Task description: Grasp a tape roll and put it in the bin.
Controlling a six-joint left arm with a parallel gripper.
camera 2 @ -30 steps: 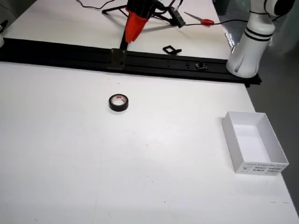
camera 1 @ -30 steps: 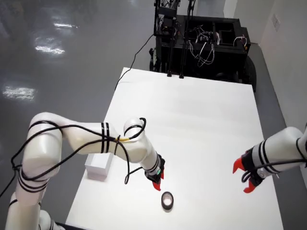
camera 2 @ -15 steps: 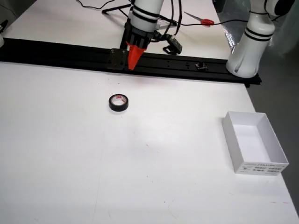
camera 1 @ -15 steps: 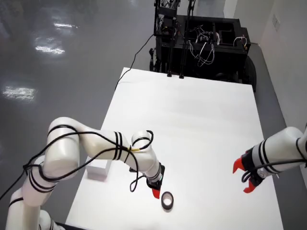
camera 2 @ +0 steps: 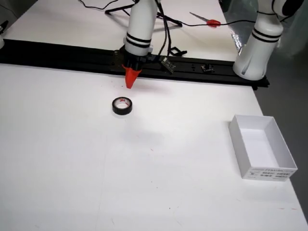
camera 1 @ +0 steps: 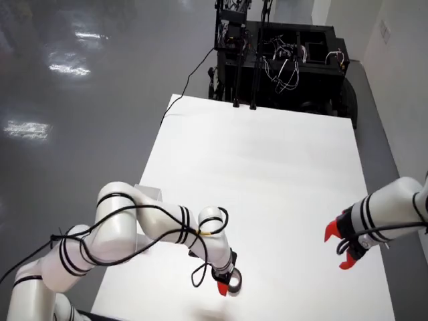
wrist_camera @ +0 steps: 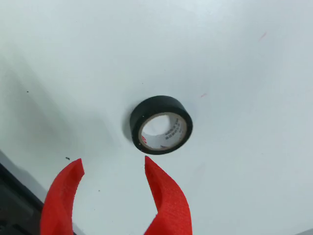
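- Tape roll [wrist_camera: 162, 125], black with a white core, lies flat on the white table [wrist_camera: 244, 73] in the view that rides on the end effector. It sits just beyond the tips of the two red fingers [wrist_camera: 166, 196], nearer the right-hand one. End effector [wrist_camera: 113, 164] stands apart, nothing between the fingers, not touching the roll. Bare table all round the roll; a few small specks on the surface. A dark edge shows at lower left.
- View from above: the working arm [camera 1: 134, 231], white with black cables, bends low over the near table edge. Its end effector [camera 1: 224, 286] is right at the tape roll [camera 1: 234, 283]. A second arm [camera 1: 384, 214] with red fingers hangs at the right, well apart. Black rack [camera 1: 281, 60] with wiring past the far end of the table.
- View from the side: tape roll [camera 2: 122, 106] lies just in front of the red end effector [camera 2: 130, 79], which points down. White open bin [camera 2: 262, 153] sits well to the right, near the table edge. Nothing lies between roll and bin. Black rail [camera 2: 62, 57] runs behind; red-handled scissors [camera 2: 204, 20] beyond it.
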